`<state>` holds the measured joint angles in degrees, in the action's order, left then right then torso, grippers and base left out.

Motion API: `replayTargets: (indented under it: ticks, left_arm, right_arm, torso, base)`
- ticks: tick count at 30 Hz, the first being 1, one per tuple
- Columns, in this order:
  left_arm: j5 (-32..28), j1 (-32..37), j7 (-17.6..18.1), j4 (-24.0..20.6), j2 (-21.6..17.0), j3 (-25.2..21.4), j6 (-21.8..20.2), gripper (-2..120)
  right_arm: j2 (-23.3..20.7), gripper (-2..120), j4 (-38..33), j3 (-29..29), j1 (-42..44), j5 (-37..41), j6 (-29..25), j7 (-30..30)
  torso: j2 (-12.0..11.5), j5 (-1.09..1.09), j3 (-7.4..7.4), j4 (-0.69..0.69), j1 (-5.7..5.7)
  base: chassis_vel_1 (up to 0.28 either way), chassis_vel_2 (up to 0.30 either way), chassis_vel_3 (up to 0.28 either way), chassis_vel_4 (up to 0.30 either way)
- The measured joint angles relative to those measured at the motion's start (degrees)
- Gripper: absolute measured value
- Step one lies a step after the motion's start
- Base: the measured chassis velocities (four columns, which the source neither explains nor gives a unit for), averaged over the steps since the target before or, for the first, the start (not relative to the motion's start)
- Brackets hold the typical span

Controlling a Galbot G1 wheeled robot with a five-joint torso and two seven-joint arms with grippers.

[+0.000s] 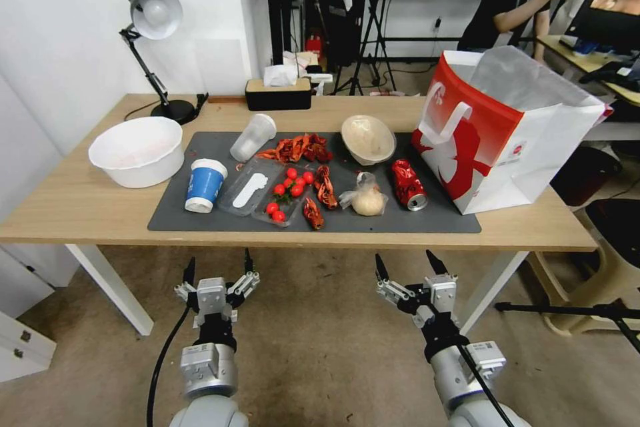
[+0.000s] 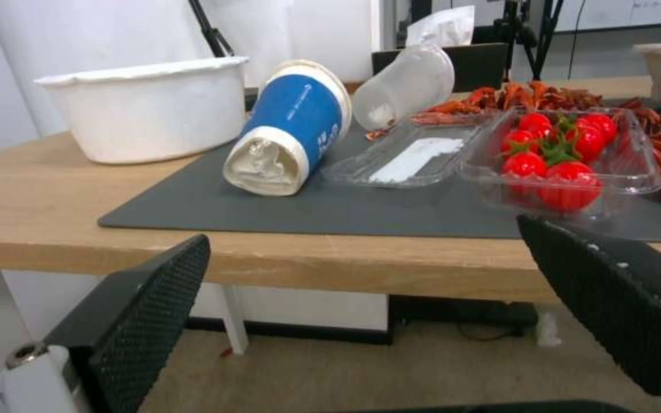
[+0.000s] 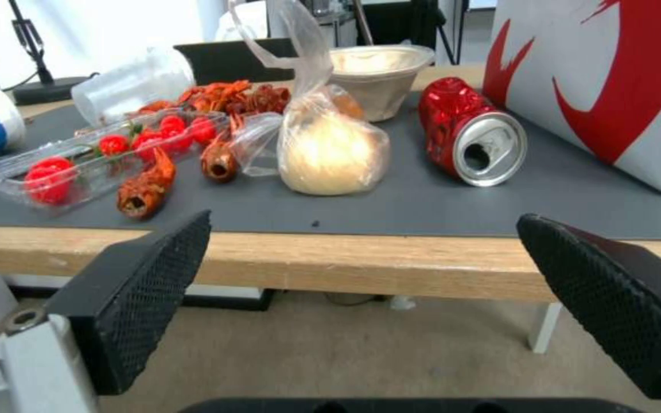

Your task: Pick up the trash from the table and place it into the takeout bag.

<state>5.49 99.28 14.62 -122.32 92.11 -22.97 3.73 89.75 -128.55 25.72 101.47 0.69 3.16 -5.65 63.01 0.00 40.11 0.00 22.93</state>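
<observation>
Head view: left gripper [image 1: 219, 265] and right gripper [image 1: 408, 264] in front of the table [image 1: 80, 203], short of its near edge, above the floor, fingers spread wide on both, nothing held. On the dark grey mat [image 1: 427, 220], left to right: blue white-lidded cup [image 1: 204, 185] at the left end; translucent plastic cup [image 1: 253, 137] tipped over farther back; clear tray of cherry tomatoes [image 1: 288, 195] near the middle; crayfish shells [image 1: 299, 147] behind and beside the tray; clear bag with beige lump [image 1: 366, 198] toward the near edge; beige paper bowl [image 1: 368, 139] behind that bag; crushed red can [image 1: 407, 183] on its side, open end toward the robot. Takeout bag [image 1: 507, 133] upright at the mat's right end, mouth open, just beside the can. White bowl [image 1: 137, 150] off the mat on the left, desk lamp [image 1: 155, 20] behind it. Left wrist view: black finger pads [image 2: 151, 321] wide apart, at about table height, facing the blue cup. Right wrist view: pads [image 3: 147, 287] equally wide apart, facing the bagged lump and the can.
</observation>
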Motion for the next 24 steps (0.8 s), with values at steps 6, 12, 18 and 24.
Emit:
replayTargets:
  ticks: [6,12,18,24]
  left_arm:
    - [0.0,0.1,0.0,-0.1,0.0,-0.1,0.0,100]
    - [0.0,0.2,-0.4,-0.4,-0.1,-0.2,0.3,100]
    - [-0.1,0.1,-1.1,-0.2,-0.3,-0.3,0.5,100]
    - [-0.1,0.0,-1.3,0.0,-0.9,-1.1,0.6,100]
  right_arm:
    - [0.1,100,0.0,0.0,0.0,0.0,-0.2,0.3]
    - [0.0,100,-0.1,0.2,0.0,0.1,-0.4,0.7]
    - [-0.7,100,0.4,0.2,-1.2,1.3,-0.4,0.8]
    - [-4.4,100,1.9,0.7,-7.7,5.3,0.1,2.0]
  torso:
    - [0.0,0.0,0.0,0.0,0.0]
    - [0.0,0.0,-0.01,0.0,0.0]
    - [0.0,0.0,-0.01,0.0,0.0]
    - [0.0,0.0,0.0,-0.01,-0.02]
  base:
    - [0.0,0.0,0.0,0.0]
    - [0.0,0.0,0.0,0.0]
    - [0.0,0.0,0.0,0.0]
    - [0.0,0.0,0.0,0.0]
